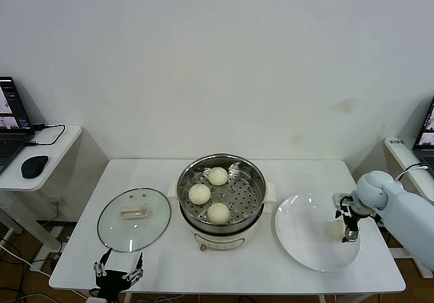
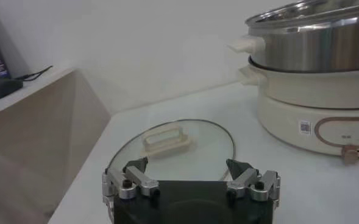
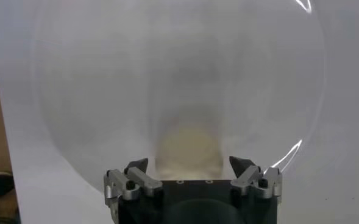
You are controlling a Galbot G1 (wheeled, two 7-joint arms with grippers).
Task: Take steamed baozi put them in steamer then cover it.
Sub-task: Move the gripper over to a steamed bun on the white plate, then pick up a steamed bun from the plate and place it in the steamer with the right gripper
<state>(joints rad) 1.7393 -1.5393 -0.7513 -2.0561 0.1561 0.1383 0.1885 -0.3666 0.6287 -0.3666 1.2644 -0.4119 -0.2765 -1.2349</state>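
Here, 3 small round cream-white dough buns [image 1: 218, 175] sit on the perforated steel tray inside the round shiny stainless-steel steamer [image 1: 252, 178], spaced apart in a loose triangle; their skins look smooth and matte against the polished, hole-dotted metal. The pot stands on a cream-white base with stubby side handles at the middle of the flat white desk [image 1: 169, 266]. A 4th bun of the same pale dough [image 1: 337, 230] lies on the wide, flat, glossy white plate [image 1: 302, 238] to the steamer's right, near the plate's right edge.

The right gripper [image 1: 348, 223] hangs over that bun with its jaws apart, 1 on each side of it; in the right wrist view the bun [image 3: 188, 145] shows as a soft rounded shape just ahead of the gripper [image 3: 189, 165], and whether the tips touch it I cannot tell.

The round clear glass cover [image 1: 133, 219], ringed with a thin metal rim and topped by a cream-white oblong handle, lies flat on the desk to the left of the steamer, close beside it but apart. The left gripper [image 1: 119, 266] waits at the desk's front edge just short of the cover, its jaws apart and holding nothing.
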